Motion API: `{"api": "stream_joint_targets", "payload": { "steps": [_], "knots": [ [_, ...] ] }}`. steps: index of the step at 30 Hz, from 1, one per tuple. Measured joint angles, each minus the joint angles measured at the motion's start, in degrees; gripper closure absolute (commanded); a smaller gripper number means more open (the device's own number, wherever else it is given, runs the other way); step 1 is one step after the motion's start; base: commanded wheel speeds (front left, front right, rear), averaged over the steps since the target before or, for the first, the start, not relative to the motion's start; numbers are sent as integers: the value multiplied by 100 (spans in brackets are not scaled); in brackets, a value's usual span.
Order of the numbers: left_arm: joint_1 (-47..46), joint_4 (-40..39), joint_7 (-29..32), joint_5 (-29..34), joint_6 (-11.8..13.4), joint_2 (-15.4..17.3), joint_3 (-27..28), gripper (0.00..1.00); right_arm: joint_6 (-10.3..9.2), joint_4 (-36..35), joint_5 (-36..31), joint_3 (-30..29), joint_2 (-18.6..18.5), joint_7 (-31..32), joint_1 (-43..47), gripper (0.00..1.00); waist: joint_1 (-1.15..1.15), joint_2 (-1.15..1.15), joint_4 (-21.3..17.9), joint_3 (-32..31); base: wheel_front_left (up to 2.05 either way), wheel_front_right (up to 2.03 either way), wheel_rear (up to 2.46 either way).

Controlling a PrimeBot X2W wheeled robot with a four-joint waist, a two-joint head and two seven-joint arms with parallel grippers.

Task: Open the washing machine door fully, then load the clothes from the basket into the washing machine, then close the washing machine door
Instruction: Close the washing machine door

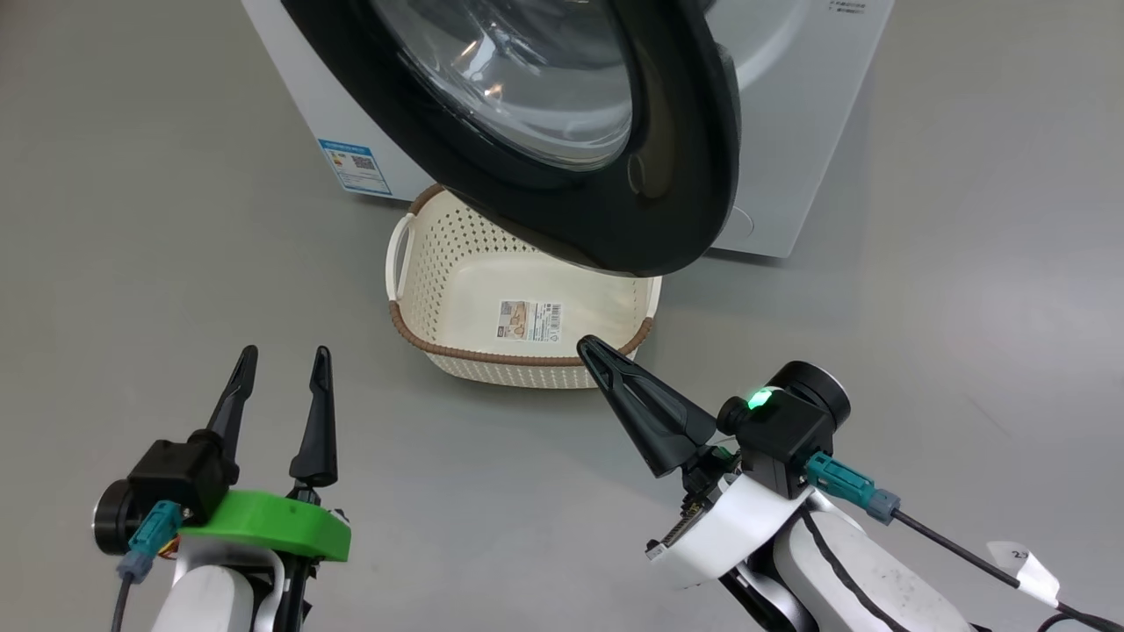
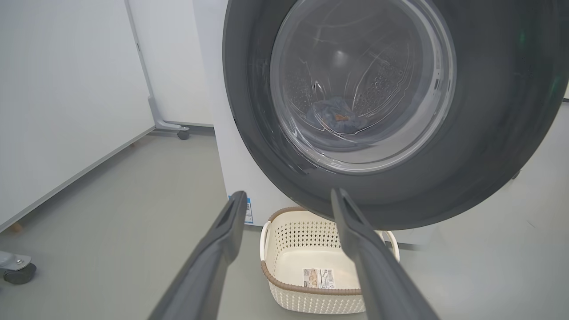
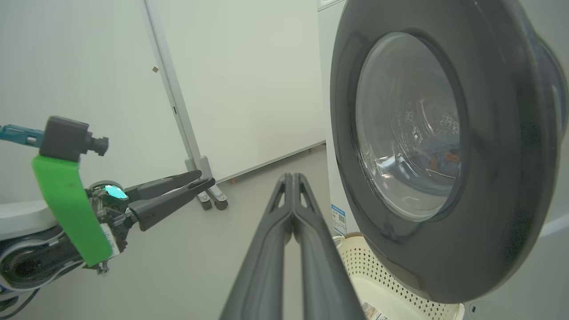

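Closing stage, as I judge it: the basket [image 1: 518, 355] sits empty on the floor under the door [image 1: 667, 175], which stands ajar. The clothes [image 2: 335, 118] show through its glass, inside the washing machine [image 1: 790, 114]. My left gripper [image 1: 285, 353] is spread and empty, my right gripper [image 1: 587, 344] pinched shut on nothing. Next, I push the door home.

Head looks steeply down; both wrist views face the door [image 2: 489, 133] and basket [image 2: 311, 303].

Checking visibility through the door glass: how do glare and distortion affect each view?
Head view: small glints streak the washing machine door, the steep angle hiding the inside. Left wrist view: clothes show dimly through it. Right wrist view: wide-angle stretch, clothes faint.
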Motion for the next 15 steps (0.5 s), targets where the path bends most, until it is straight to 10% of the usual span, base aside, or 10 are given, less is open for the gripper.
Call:
{"api": "stream_joint_targets", "payload": {
  "steps": [15],
  "knots": [
    [-469, -187, 0, -157, 0, -136, -453, 0, 0, 859, 25, -495, -210, 83, -475, 100, 0, 0, 582, 646, 0, 0, 0]
  ]
}}
